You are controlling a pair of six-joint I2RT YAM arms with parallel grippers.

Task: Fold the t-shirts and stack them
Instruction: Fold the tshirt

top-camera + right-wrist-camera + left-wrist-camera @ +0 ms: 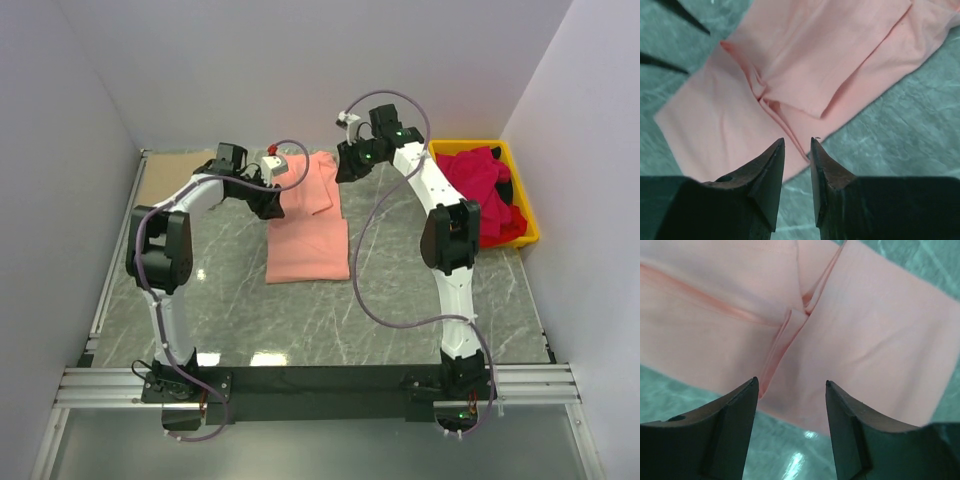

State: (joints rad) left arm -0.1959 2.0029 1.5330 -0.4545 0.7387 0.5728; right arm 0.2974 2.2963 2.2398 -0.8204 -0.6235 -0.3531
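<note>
Table (300, 320): grey-green marbled top, arm bases bolted at its near edge.
Pink t-shirt (308, 240): laid flat at mid-table, sides folded inward, one flap lapped over the far part, creases meeting near the middle.
Left gripper (791, 382): held over the left edge of the pink t-shirt; fingers spread wide, nothing pinched.
Right gripper (797, 141): held over its far right edge; fingers parted by a narrow gap, nothing pinched.
Bin (465, 144): yellow, set at the far right corner, well apart from the pink t-shirt.
Red t-shirts (485, 185): heaped unfolded in the bin.
</note>
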